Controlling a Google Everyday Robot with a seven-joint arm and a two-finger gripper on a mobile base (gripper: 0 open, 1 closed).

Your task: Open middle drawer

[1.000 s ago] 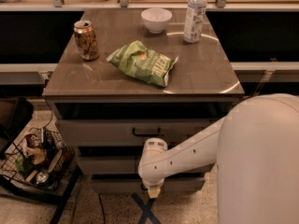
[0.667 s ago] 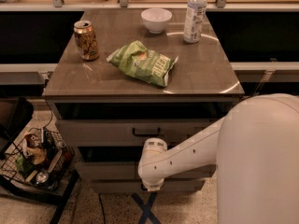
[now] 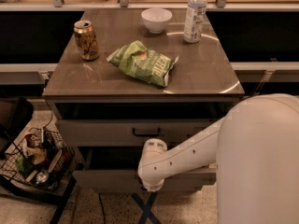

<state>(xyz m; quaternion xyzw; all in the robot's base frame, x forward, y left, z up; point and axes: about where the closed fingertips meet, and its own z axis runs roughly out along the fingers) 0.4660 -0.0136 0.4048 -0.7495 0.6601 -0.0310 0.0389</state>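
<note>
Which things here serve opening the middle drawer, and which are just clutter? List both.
Job in hand:
middle drawer
gripper, at that drawer's front

Lying about:
can, chip bag, bowl and bottle on the cabinet top
basket, low beside the cabinet

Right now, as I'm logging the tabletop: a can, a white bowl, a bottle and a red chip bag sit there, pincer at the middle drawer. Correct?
The camera view shows the chip bag is green, not red. The can, white bowl, bottle and the pincer at the middle drawer are right.
</note>
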